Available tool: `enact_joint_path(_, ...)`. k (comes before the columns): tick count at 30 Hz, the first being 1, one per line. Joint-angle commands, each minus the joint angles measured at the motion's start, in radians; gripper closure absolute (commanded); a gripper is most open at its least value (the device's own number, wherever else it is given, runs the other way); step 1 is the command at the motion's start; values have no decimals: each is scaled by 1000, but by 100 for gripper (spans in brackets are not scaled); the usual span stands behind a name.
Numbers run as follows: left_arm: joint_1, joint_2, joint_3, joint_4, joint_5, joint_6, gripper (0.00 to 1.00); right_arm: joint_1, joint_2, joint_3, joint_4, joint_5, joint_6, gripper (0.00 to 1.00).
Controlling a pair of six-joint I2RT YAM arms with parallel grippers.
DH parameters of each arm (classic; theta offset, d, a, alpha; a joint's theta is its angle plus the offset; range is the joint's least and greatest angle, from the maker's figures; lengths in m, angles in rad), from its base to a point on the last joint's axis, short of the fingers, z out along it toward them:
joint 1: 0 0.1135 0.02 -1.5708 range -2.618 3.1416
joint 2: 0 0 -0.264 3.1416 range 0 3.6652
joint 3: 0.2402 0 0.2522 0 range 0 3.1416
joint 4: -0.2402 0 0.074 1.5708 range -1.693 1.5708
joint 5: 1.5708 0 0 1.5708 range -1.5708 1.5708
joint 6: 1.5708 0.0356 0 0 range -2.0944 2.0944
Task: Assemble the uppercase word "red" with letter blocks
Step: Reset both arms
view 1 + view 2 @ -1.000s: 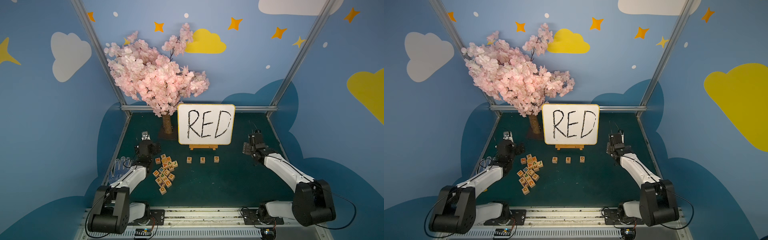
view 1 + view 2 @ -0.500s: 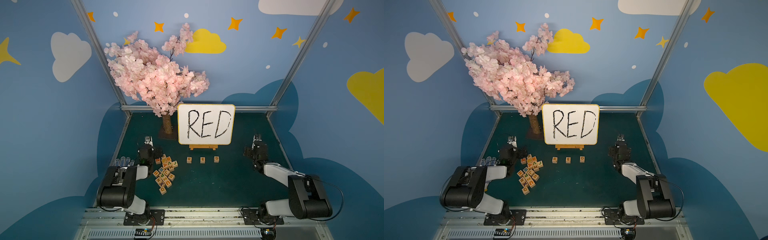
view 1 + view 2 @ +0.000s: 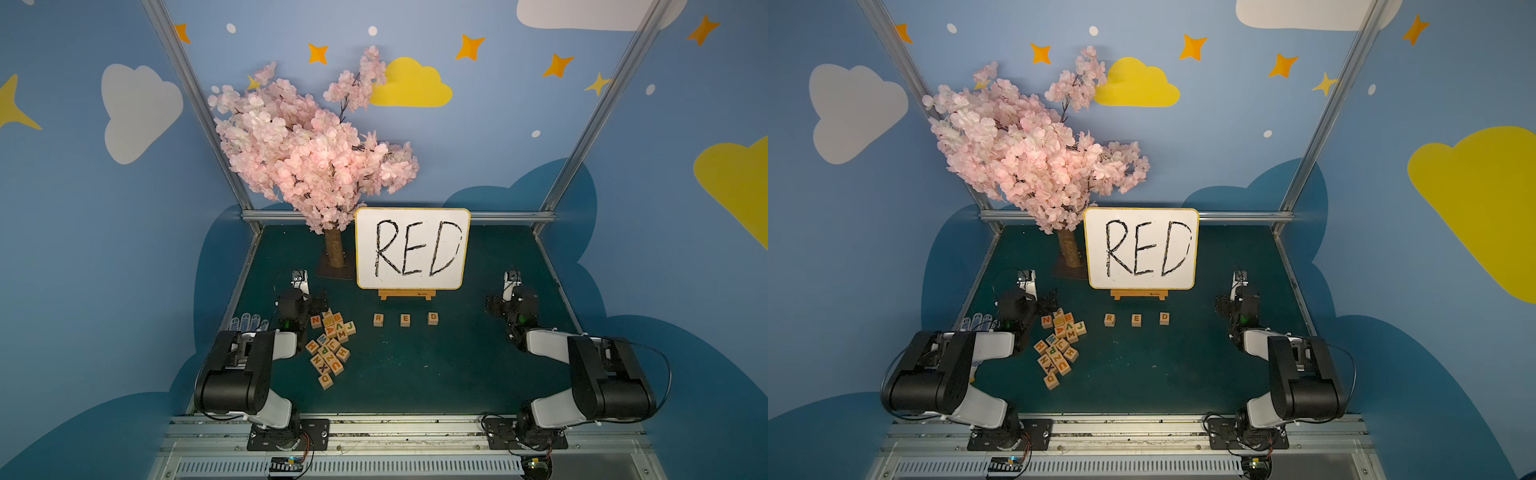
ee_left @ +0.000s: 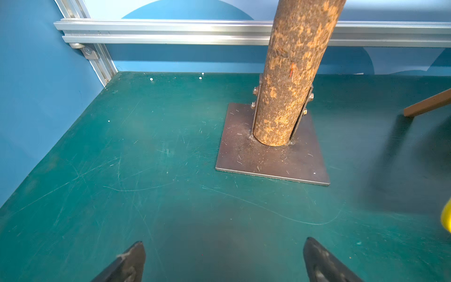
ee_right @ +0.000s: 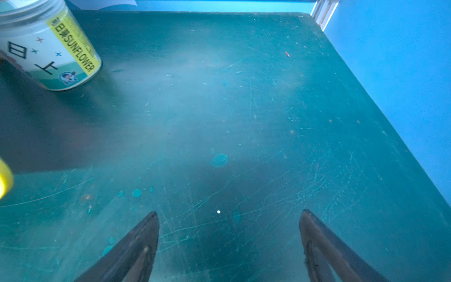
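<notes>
Wooden letter blocks (image 3: 405, 319) reading R, E, D are set in a row before the whiteboard (image 3: 412, 248), copying its word; the task is judged done, so left gripper (image 4: 224, 246) and right gripper (image 5: 229, 214) are spread, empty.

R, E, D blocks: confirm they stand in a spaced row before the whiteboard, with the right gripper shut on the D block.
Wrong grip: the right wrist view shows the right gripper open and empty. The D block stands free with the R block and E block in a spaced row before the whiteboard.
</notes>
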Motion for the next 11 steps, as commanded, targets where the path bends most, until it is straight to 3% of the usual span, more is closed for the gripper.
enact_joint_path(1, 2, 8, -8, 28, 13, 7, 1, -4, -6, 15, 22, -20, -5, 11)
enact_joint_path(11, 4, 7, -7, 28, 13, 7, 1, -14, -7, 14, 20, -33, 0, 11)
